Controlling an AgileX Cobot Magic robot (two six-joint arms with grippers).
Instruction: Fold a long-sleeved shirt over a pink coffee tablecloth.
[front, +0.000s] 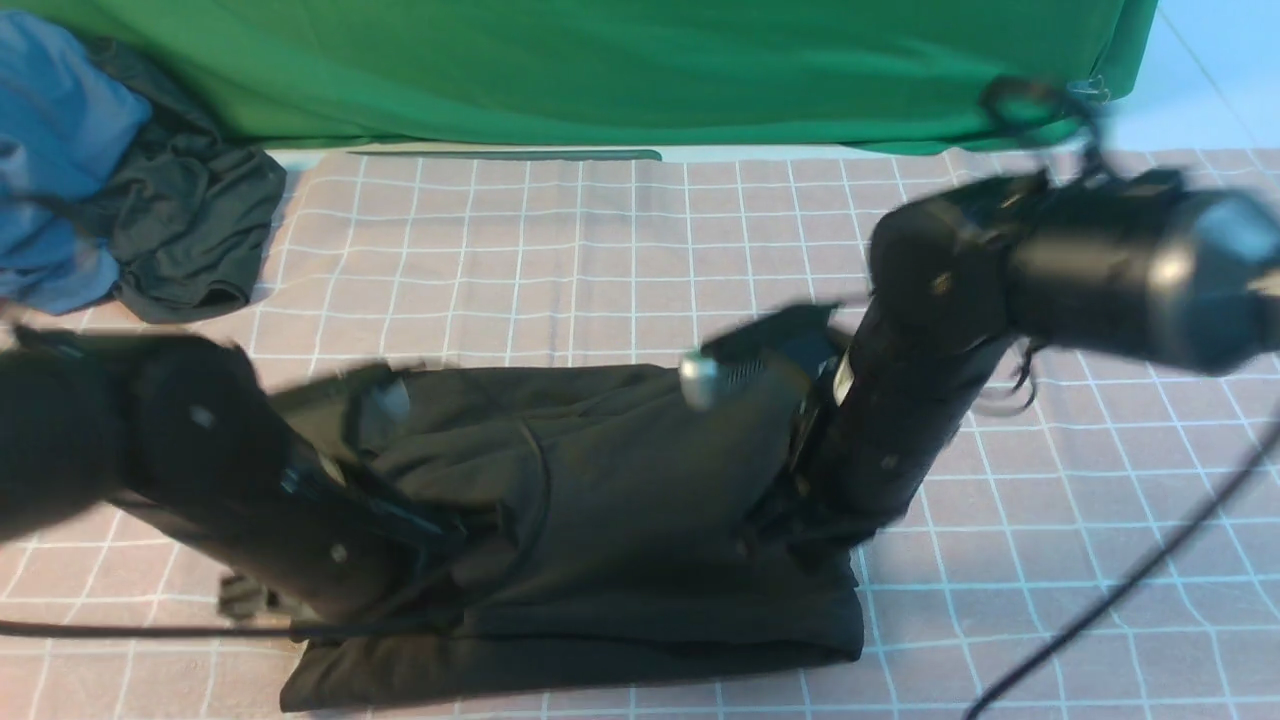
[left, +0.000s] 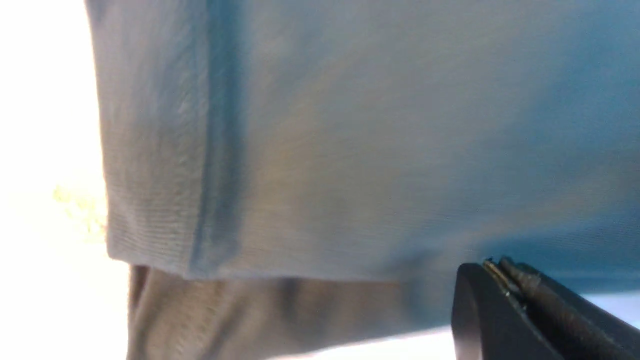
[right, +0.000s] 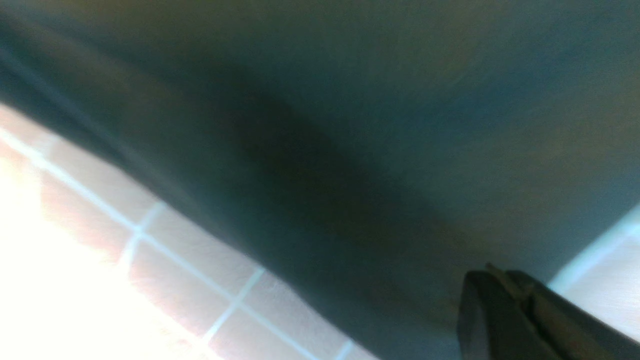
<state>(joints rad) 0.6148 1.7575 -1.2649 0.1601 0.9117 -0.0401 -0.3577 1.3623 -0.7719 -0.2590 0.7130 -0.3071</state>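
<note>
Jaws shut, long-sleeved shirt (front: 600, 500) just beyond.

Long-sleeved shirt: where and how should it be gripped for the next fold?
Judging from the front view, pinch the long-sleeved shirt at the two near corners of its thick folded edge, one arm from each side. That edge lies straight and free on the pink coffee tablecloth.

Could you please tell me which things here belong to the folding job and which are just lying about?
Job: long-sleeved shirt; pink coffee tablecloth.
Lying about: blue garment; dark garment; green cloth.
</note>
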